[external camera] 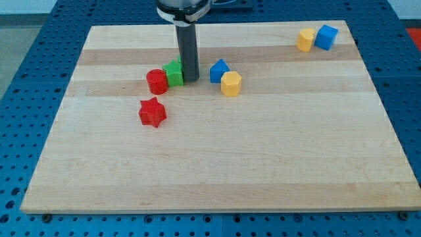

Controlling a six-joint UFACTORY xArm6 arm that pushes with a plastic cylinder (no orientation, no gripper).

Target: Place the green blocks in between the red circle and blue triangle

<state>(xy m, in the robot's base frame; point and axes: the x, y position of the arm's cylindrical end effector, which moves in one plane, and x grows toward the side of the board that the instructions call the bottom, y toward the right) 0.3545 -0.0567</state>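
Wooden board [217, 164] on a blue pegboard table [26, 79]. My tip [191, 80] is down on the board, far-left of centre, touching or just about touching the right side of the green blocks [174, 72]. No jaws on this arm, just the dark rod [188, 49], so nothing is clamped or held.

Green blocks sit in a tight cluster; the rod hides part of them, so I cannot tell their shapes or whether there are one or two pieces. Red circle [157, 81] is touching the green on its left. Blue triangle [219, 70] is to the right of the tip, close but apart from it. So green and tip both lie between red circle and blue triangle, green hard against the red side.

Yellow block [231, 83], roughly hexagonal, touches the blue triangle on its near-right side. Red star [152, 112] is nearer the camera, just below the red circle, apart from it.

Far-right corner: second yellow block [305, 39] and a blue cube [326, 37] side by side, touching, well apart from everything else.
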